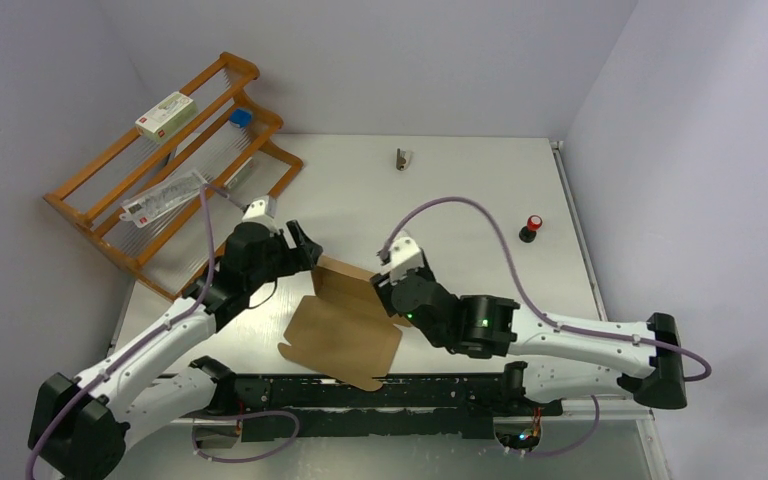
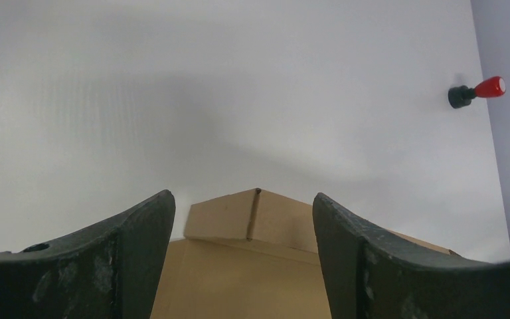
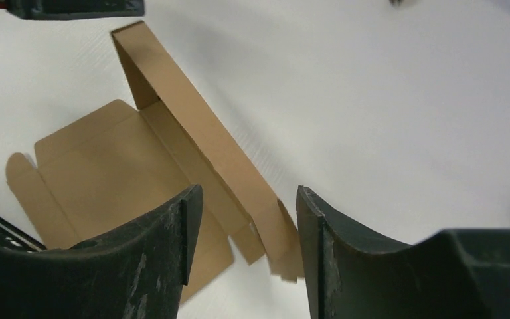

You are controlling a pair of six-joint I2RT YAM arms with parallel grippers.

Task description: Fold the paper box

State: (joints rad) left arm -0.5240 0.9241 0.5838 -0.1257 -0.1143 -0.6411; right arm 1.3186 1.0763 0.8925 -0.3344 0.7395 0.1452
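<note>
Near the front of the surface [image 1: 460, 200], the paper box [image 1: 345, 335] lies partly folded, one wall raised, flanked by the left hand [image 1: 305, 250] and right hand [image 1: 385, 272], both wide, gripping nothing.

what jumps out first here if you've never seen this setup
A brown paper box, half folded with one wall standing, lies at the near middle of the table. The left gripper and right gripper flank its far edge, both open. An orange wooden rack sits far left.
</note>
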